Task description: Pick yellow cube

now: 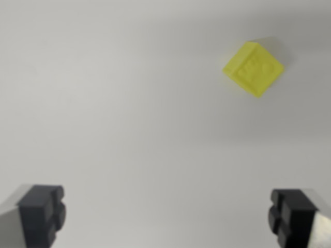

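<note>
The gripper (168, 214) stands wide, its two dark finger pads (44, 213) sitting at the bottom corners of the wrist view, one at the wrist view's left and one at its right, with nothing but bare surface between them. It holds nothing. Between and beyond the fingers stretches the plain, pale grey desk (129, 113), with no other object visible on it.

The yellow cube (254, 69) lies on the desk in the upper part of the wrist view, toward its right, well apart from both fingers. It sits turned so that a corner points downward in the picture, diamond-wise relative to the jaws' line. Its top face shows some raised or embossed relief, too blurred to read. A faint shadow falls just behind it.

As for progress, the task appears to be at its opening stage: the cube is untouched and resting free, and no grasp has been made. What is left is nearly everything. The gripper likely has to travel across until the cube sits centred between the fingers, probably rotate so the pads meet two flat sides rather than corners, descend, close, and lift.
</note>
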